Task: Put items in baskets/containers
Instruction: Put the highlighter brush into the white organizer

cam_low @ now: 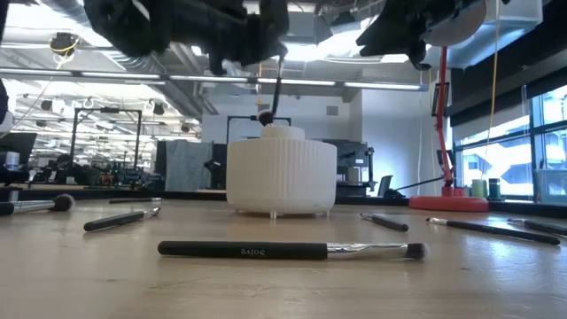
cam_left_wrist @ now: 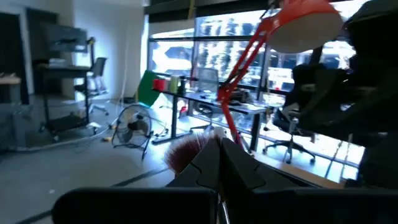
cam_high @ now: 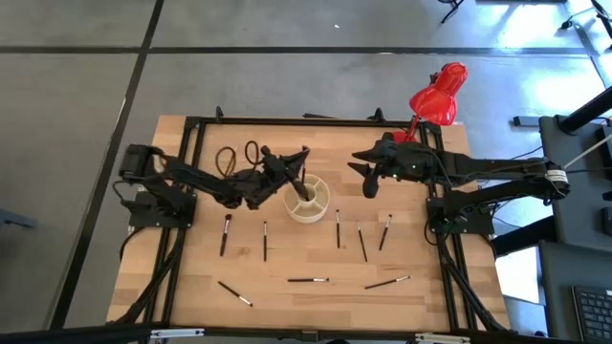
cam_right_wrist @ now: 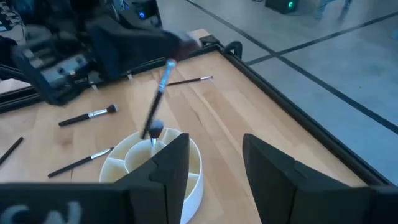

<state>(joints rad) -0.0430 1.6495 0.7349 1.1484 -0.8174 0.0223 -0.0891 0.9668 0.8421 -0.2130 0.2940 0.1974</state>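
- While the left gripper [cam_high: 283, 172] stands just left of the cream container [cam_high: 309, 201], it is closed on one dark makeup brush [cam_right_wrist: 157, 102], and the low end of this brush is in or just over a compartment near the centre cup; the right wrist view shows the brush leaning, not upright.
- Whether the brush already touches the bottom of the container, I cannot tell, so I judge this one as being placed and not yet released.
- Left of the container, on the wooden surface [cam_high: 191, 287], two brushes lie: one with a dark tuft [cam_high: 226, 234] and one thin dark one [cam_high: 265, 240]. Further toward the front edge lies another [cam_high: 234, 293].
- In front of the container one brush [cam_high: 308, 280] lies flat across.
- Right of the container three brushes lie close together [cam_high: 338, 228] [cam_high: 361, 243] [cam_high: 384, 232], and one more [cam_high: 386, 283] lies nearer the front.
- Right of the container and well apart from it, the right gripper [cam_high: 368, 177] hangs over the surface, open and holding nothing, near the red lamp [cam_high: 438, 96].
- My judgement: the task is at an early stage. One other brush can be seen inside the container, and about eight brushes wait on the surface.
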